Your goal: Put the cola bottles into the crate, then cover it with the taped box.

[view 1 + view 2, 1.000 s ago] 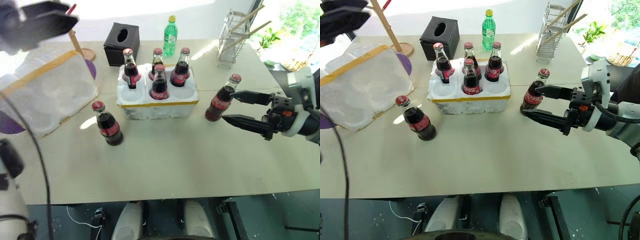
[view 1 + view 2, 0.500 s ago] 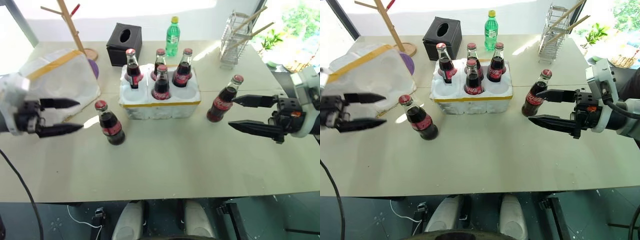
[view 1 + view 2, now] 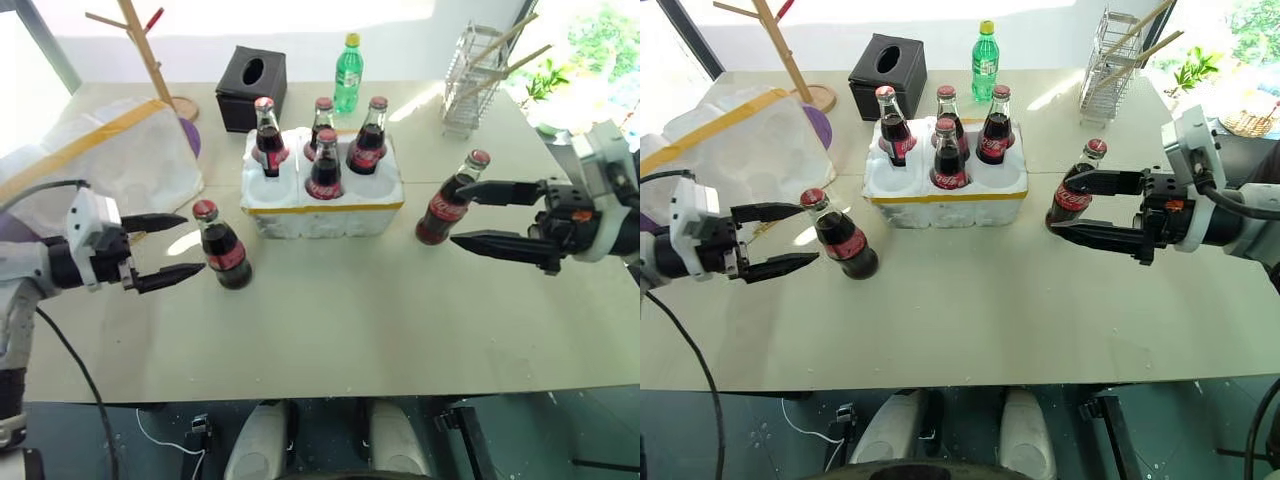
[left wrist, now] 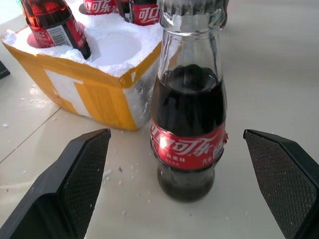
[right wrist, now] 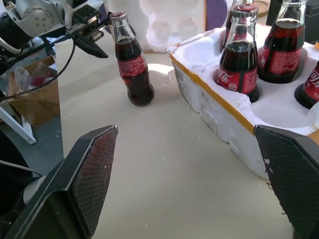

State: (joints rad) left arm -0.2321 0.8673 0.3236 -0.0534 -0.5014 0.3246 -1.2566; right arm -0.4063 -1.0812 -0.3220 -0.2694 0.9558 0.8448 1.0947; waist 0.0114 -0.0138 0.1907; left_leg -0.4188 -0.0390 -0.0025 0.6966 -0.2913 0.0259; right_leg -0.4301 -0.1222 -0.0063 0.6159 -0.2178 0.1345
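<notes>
The crate (image 3: 322, 200), a low white foam block with a yellow band, stands mid-table with several cola bottles (image 3: 324, 170) in its holes. One loose cola bottle (image 3: 222, 246) stands left of it. My left gripper (image 3: 194, 243) is open at bottle height right beside that bottle; in the left wrist view the bottle (image 4: 189, 114) stands ahead between the spread fingers (image 4: 75, 184), untouched. Another bottle (image 3: 447, 200) stands right of the crate. My right gripper (image 3: 456, 213) hovers open near it with nothing between its fingers. The taped box (image 3: 100, 160) lies at the left.
A black tissue box (image 3: 250, 75), a green bottle (image 3: 345, 72) and a wooden stand (image 3: 140, 50) sit behind the crate. A wire rack (image 3: 475, 85) stands at the back right. The near half of the table (image 3: 350, 320) is bare.
My left arm has come down from the upper left to bottle height beside the left loose bottle, still open. The right gripper has stayed by the right bottle.
</notes>
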